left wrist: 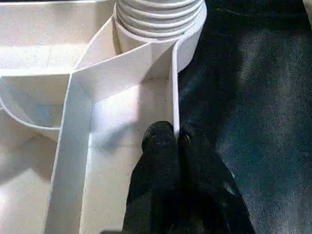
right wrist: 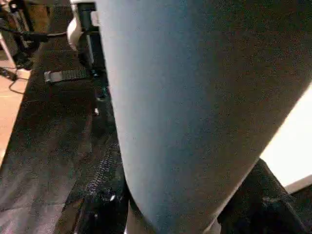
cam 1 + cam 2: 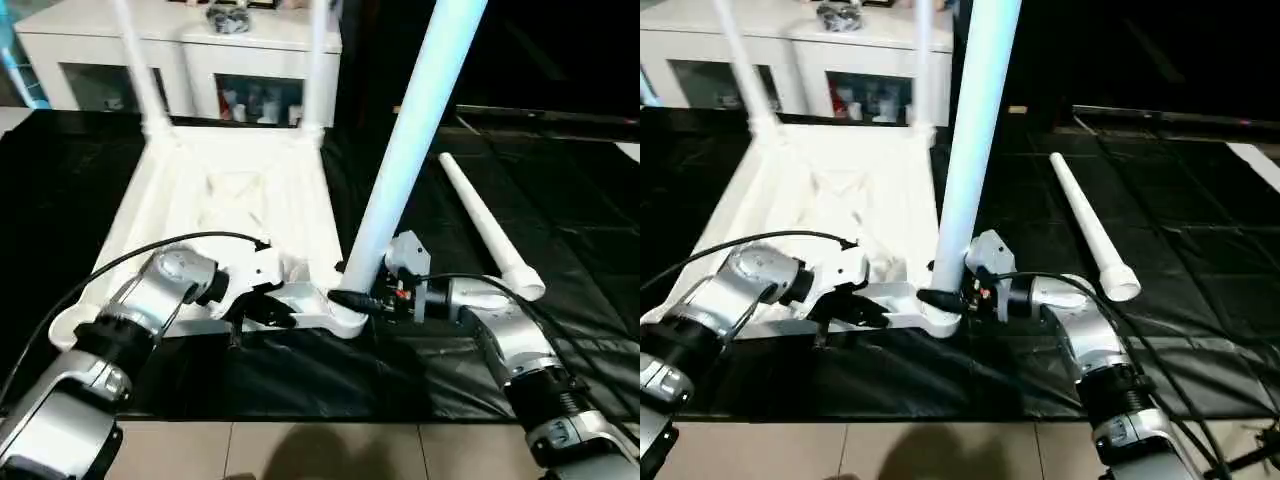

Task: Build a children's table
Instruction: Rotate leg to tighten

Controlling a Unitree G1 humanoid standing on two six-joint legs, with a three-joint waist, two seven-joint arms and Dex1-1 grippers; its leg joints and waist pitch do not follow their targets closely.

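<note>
**Third leg standing in the near corner socket**

Nearest the head camera are two silver forearms, reaching in from about seven and five o'clock over a strip of tan floor (image 3: 330,450). From seven o'clock, the left gripper (image 3: 275,312) lies low against the near edge of the table top (image 3: 235,200), which rests upside down on the black sheet (image 3: 560,200), ribbed underside up. In its wrist view the two black fingers (image 1: 161,146) are pinched together on a thin upright rib of the rim (image 1: 174,87) — one on each side of it, jaws narrow, just short of the corner socket (image 1: 190,44).

At the far end of the top, towards twelve o'clock, two fitted legs (image 3: 140,70) rise from the far corner sockets, with the white glass-door cabinet (image 3: 250,60) behind them.

At centre, a third leg (image 3: 415,130) stands in the near right socket (image 3: 345,318), leaning slightly towards one o'clock. Its ridged base sits inside the socket, seen close in the left wrist view.

From five o'clock, the right gripper (image 3: 352,300) meets the base of this leg just above the socket — jaws closed around it, one finger visible against its side.

Towards three o'clock, the fourth leg (image 3: 485,225) lies loose on the sheet, well apart from the top, its wider end nearer the robot.
</note>
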